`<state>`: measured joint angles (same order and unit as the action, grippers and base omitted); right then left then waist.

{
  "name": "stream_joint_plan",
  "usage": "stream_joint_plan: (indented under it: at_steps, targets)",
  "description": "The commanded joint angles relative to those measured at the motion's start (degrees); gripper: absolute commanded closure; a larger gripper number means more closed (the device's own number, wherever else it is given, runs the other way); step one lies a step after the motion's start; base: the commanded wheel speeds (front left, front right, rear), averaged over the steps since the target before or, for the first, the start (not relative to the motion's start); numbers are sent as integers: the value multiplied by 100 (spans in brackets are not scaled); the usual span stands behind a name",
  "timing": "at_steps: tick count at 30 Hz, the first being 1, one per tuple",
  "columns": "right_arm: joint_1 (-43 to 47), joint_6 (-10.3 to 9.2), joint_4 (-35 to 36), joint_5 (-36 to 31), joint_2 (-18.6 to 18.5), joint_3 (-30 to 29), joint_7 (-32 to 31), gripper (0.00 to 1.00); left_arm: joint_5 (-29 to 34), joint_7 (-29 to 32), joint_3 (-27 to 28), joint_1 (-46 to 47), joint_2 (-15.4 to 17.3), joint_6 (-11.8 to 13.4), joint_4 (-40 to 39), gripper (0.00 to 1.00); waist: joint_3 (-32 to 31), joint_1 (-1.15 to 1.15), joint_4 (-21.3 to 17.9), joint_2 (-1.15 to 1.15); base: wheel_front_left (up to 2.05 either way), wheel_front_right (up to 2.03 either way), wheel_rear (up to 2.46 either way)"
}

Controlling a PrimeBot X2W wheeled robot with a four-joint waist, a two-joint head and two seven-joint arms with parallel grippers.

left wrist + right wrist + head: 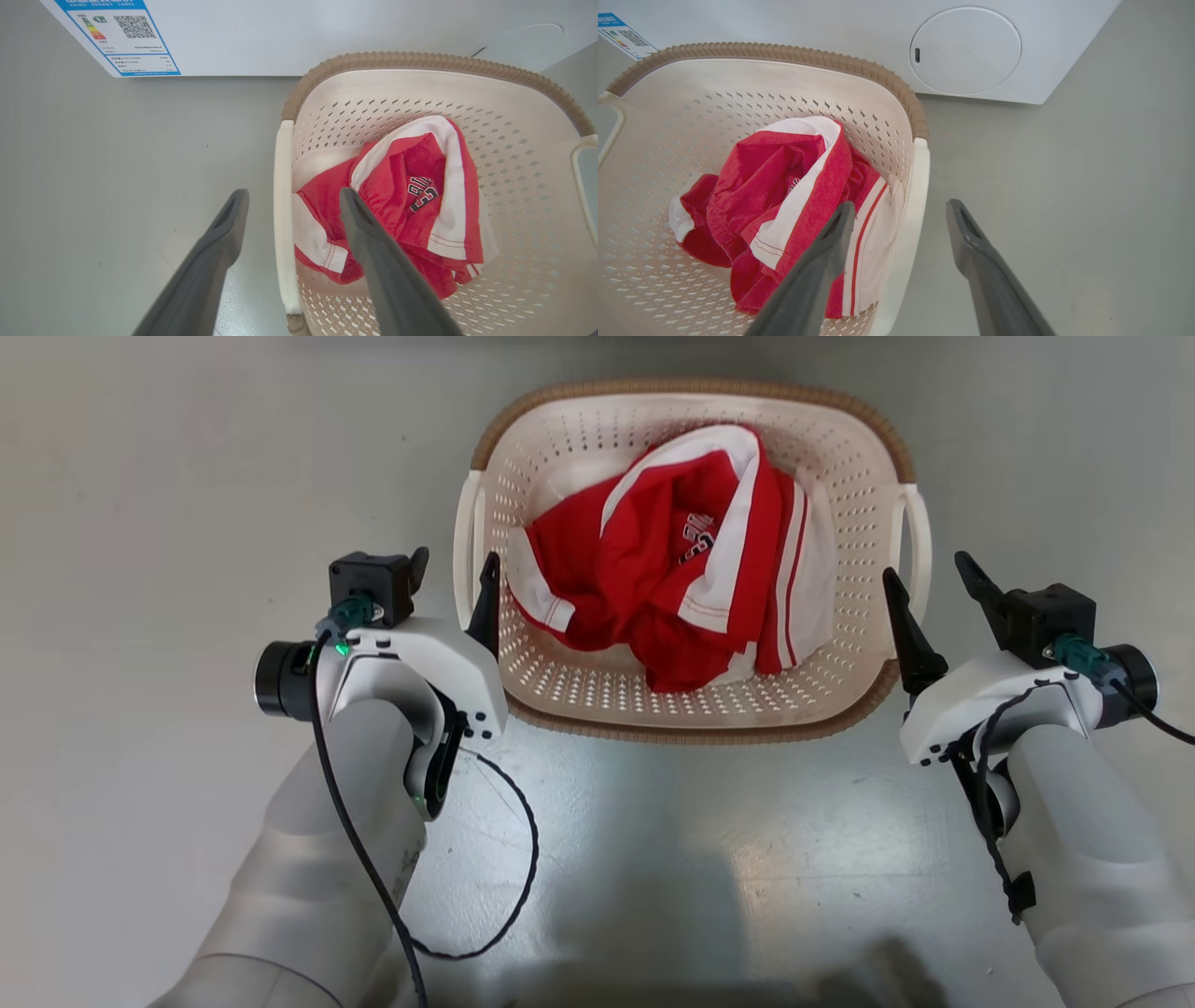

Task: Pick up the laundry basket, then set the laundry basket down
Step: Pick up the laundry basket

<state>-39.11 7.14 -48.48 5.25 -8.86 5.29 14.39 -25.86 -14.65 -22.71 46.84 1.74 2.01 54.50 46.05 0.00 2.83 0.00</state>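
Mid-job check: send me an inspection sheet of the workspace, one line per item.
Surface: grey floor, glossy.
Job's things: laundry basket on the floor, red-and-white garment inside.
Clutter: nothing seen.
Grippers: left gripper open, jaws either side of the left handle; right gripper open, jaws either side of the right handle.
Cables: left-wrist cable hangs in a loop; right-wrist cable trails outward.
Surroundings: white appliance behind the basket, with energy label and round hatch.
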Motion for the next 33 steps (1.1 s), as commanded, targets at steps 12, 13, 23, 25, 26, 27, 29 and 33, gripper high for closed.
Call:
stream_joint_plan:
  at_steps: [12, 13, 23, 25, 26, 27, 29, 33]
  targets:
    - [-86, 35, 43, 1, 49, 30, 61, 0, -181, -35, -106, 352, 114, 76, 141, 0, 477, 0, 92, 0, 0, 0, 0]
    - [-101, 35, 33, -2, 59, 23, 61, 0, -189, -35, -124, 372, 114, 77, 149, 0, 495, 0, 95, 0, 0, 0, 0]
    - [-258, 35, -200, 32, 148, -32, 61, 0, -251, -35, -293, 564, 114, 97, 284, 0, 653, 0, 109, 0, 0, 0, 0]
    - [-275, 35, -233, 37, 153, -36, 61, 0, -261, -35, -308, 581, 114, 104, 311, 0, 664, 0, 108, 0, 0, 0, 0]
    - [-293, 35, -267, 43, 159, -38, 61, 0, -271, -35, -325, 599, 114, 111, 341, 0, 673, 0, 107, 0, 0, 0, 0]
    - [-311, 35, -302, 44, 164, -35, 61, 0, -280, -35, -341, 616, 114, 114, 365, 0, 681, 0, 105, 0, 0, 0, 0]
    - [-344, 35, -366, 48, 171, -33, 61, 0, -299, -35, -378, 640, 114, 113, 410, 0, 695, 0, 100, 0, 0, 0, 0]
    - [-402, 35, -464, 53, 185, -54, 61, 0, -345, -35, -455, 682, 114, 116, 492, 0, 721, 0, 89, 0, 0, 0, 0]
